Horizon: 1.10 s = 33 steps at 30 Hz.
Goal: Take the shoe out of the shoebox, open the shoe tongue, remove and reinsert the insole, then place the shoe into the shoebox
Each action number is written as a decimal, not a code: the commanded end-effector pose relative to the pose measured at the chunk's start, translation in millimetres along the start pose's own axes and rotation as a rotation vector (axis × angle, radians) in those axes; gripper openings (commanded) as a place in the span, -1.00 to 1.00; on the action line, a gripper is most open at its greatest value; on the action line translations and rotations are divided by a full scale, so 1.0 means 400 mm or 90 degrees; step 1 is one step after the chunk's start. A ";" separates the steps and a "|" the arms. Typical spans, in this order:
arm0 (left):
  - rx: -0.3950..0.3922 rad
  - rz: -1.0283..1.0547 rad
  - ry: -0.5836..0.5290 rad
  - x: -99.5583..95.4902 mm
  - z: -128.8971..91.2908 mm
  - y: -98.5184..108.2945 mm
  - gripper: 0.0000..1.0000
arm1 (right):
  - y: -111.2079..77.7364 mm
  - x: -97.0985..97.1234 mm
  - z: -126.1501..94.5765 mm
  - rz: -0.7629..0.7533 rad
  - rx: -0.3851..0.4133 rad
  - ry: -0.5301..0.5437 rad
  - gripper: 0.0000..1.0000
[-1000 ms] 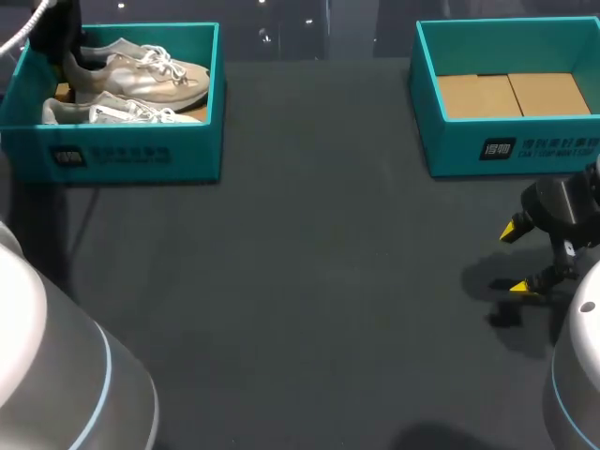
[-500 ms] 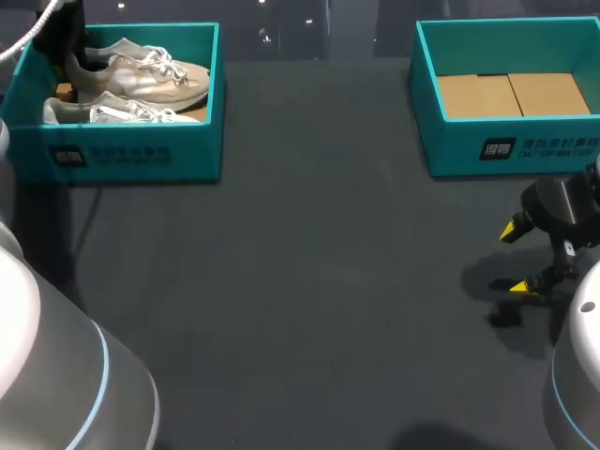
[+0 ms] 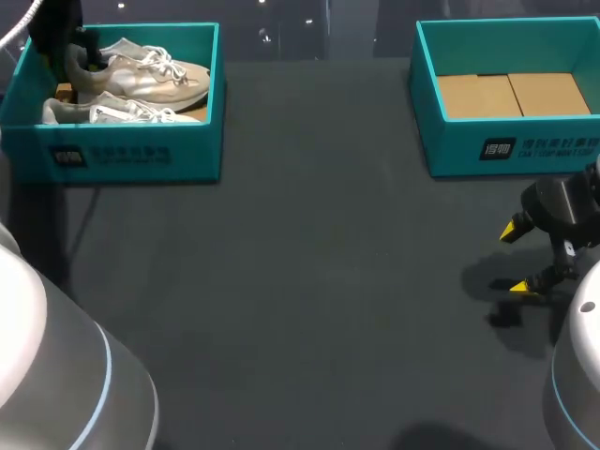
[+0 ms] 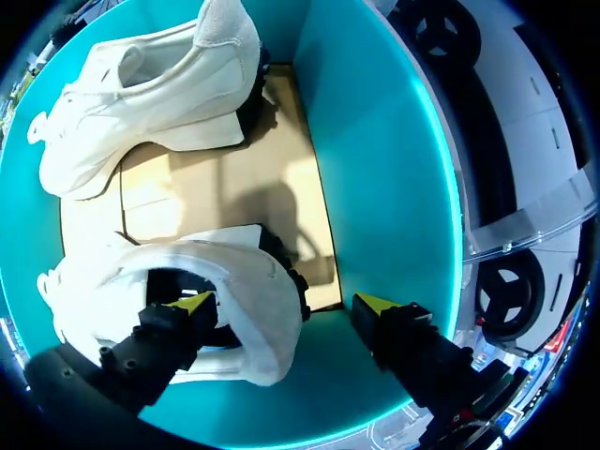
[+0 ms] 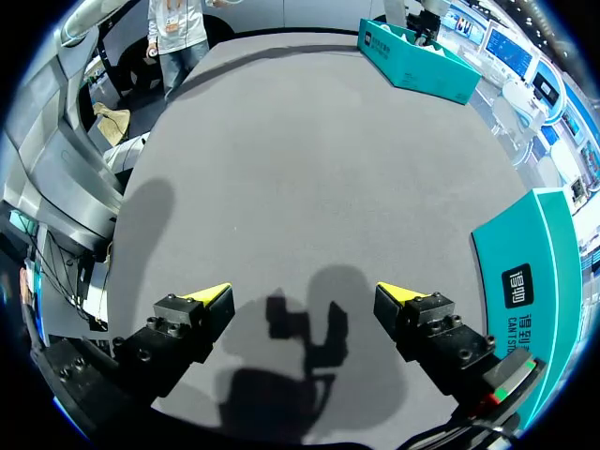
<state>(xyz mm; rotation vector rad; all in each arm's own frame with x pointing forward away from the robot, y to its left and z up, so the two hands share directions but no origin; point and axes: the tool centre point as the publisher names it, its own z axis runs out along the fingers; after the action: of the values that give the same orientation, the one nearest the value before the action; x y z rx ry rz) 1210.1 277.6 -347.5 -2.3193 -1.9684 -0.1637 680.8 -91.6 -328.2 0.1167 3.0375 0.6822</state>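
The shoe [image 4: 253,309], a pale cream trainer with a smooth upper and a padded, rounded collar, lies in the left shoebox [image 3: 122,155], a teal card box with a brown cardboard floor. The left gripper [image 4: 281,304] is down in the box at the shoe's heel with its fingers spread wide. One yellow tip sits inside the shoe's opening and the other stands clear of the heel beside the teal end wall, so it grips nothing. The second shoe [image 4: 141,103] lies ahead of the gripper, its heel tab a rougher, suede-like patch. The left wrist view shows this finger placement best. The head view shows a dark wrist over the heel end and both shoes' white laces. The right gripper [image 3: 515,258] hangs wide open, holding nothing, over the dark matte table [image 3: 309,281] near the right shoebox [image 3: 506,150], which is floored with two cardboard flaps.
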 end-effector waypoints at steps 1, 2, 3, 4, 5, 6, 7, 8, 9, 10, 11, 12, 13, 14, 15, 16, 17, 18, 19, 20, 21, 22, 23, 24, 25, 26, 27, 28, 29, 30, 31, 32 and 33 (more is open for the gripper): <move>-0.022 0.006 0.011 -0.018 -0.095 -0.084 0.91 | 0.001 0.004 -0.001 0.000 0.002 -0.002 1.00; -0.021 0.007 0.012 -0.022 -0.107 -0.092 0.91 | 0.001 0.004 -0.001 0.000 0.002 -0.002 1.00; -0.020 0.007 0.013 -0.026 -0.121 -0.100 0.91 | 0.001 0.004 -0.001 0.000 0.002 -0.002 1.00; -0.020 0.003 0.017 -0.028 -0.134 -0.107 0.92 | 0.001 0.004 -0.001 0.000 0.002 -0.002 1.00; -0.019 0.003 0.018 -0.029 -0.150 -0.118 0.93 | 0.001 0.004 -0.001 0.000 0.002 -0.002 1.00; -0.018 0.001 0.018 -0.030 -0.165 -0.128 0.96 | 0.001 0.004 -0.001 0.000 0.002 -0.002 1.00; -0.018 -0.001 0.018 -0.030 -0.180 -0.141 1.00 | 0.001 0.004 -0.001 0.000 0.002 -0.002 1.00; -0.019 -0.004 0.016 -0.029 -0.189 -0.148 1.00 | 0.001 0.004 -0.001 0.000 0.002 -0.002 1.00; -0.018 -0.008 0.014 -0.028 -0.203 -0.158 1.00 | 0.001 0.004 -0.001 0.000 0.002 -0.002 1.00; -0.018 -0.008 0.014 -0.029 -0.218 -0.174 1.00 | 0.001 0.004 -0.001 0.000 0.002 -0.002 1.00; -0.018 -0.009 0.014 -0.030 -0.231 -0.191 1.00 | 0.001 0.004 -0.001 0.000 0.002 -0.002 1.00; -0.018 -0.010 0.013 -0.031 -0.245 -0.212 1.00 | 0.001 0.004 -0.001 0.000 0.002 -0.002 1.00; -0.017 -0.013 0.012 -0.031 -0.256 -0.227 1.00 | 0.001 0.004 -0.001 0.000 0.002 -0.002 1.00; -0.014 -0.021 0.009 -0.031 -0.263 -0.240 1.00 | 0.001 0.004 -0.001 0.000 0.002 -0.002 1.00; -0.019 -0.023 0.011 -0.030 -0.271 -0.257 1.00 | 0.001 0.004 -0.001 0.000 0.002 -0.002 1.00; -0.020 -0.030 0.010 -0.030 -0.279 -0.273 1.00 | 0.001 0.004 -0.001 0.000 0.002 -0.002 1.00; -0.014 -0.032 0.008 -0.030 -0.287 -0.288 1.00 | 0.001 0.004 -0.001 0.000 0.002 -0.002 1.00; 0.001 -0.021 -0.001 -0.027 -0.297 -0.307 1.00 | 0.001 0.004 -0.001 0.000 0.002 -0.002 1.00; 0.001 -0.021 -0.001 -0.027 -0.297 -0.307 1.00 | 0.001 0.004 -0.001 0.000 0.002 -0.002 1.00; 0.001 -0.021 -0.001 -0.027 -0.297 -0.307 1.00 | 0.001 0.004 -0.001 0.000 0.002 -0.002 1.00; 0.001 -0.021 -0.001 -0.027 -0.297 -0.307 1.00 | 0.001 0.004 -0.001 0.000 0.002 -0.002 1.00; 0.001 -0.021 -0.001 -0.027 -0.297 -0.307 1.00 | 0.001 0.004 -0.001 0.000 0.002 -0.002 1.00; 0.001 -0.021 -0.001 -0.027 -0.297 -0.307 1.00 | 0.001 0.004 -0.001 0.000 0.002 -0.002 1.00; 0.001 -0.021 -0.001 -0.027 -0.297 -0.307 1.00 | 0.001 0.004 -0.001 0.000 0.002 -0.002 1.00; 0.001 -0.021 -0.001 -0.027 -0.297 -0.307 1.00 | 0.001 0.004 -0.001 0.000 0.002 -0.002 1.00; 0.001 -0.021 -0.001 -0.027 -0.297 -0.307 1.00 | 0.001 0.004 -0.001 0.000 0.002 -0.002 1.00; 0.001 -0.021 -0.001 -0.027 -0.297 -0.307 1.00 | 0.001 0.004 -0.001 0.000 0.002 -0.002 1.00; 0.001 -0.021 -0.001 -0.027 -0.297 -0.307 1.00 | 0.001 0.004 -0.001 0.000 0.002 -0.002 1.00; 0.001 -0.021 -0.001 -0.027 -0.297 -0.307 1.00 | 0.001 0.004 -0.001 0.000 0.002 -0.002 1.00; 0.001 -0.021 -0.001 -0.027 -0.297 -0.307 1.00 | 0.001 0.004 -0.001 0.000 0.002 -0.002 1.00; 0.001 -0.021 -0.001 -0.027 -0.297 -0.307 1.00 | 0.001 0.004 -0.001 0.000 0.002 -0.002 1.00; 0.001 -0.021 -0.001 -0.027 -0.297 -0.307 1.00 | 0.001 0.004 -0.001 0.000 0.002 -0.002 1.00; 0.001 -0.021 -0.001 -0.027 -0.297 -0.307 1.00 | 0.001 0.004 -0.001 0.000 0.002 -0.002 1.00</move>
<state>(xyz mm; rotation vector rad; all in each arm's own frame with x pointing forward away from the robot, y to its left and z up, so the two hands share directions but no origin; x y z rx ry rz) 1092.1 269.7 -231.7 -2.2687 -1.9960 -0.1252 680.8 -91.5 -328.2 0.1166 3.0375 0.6822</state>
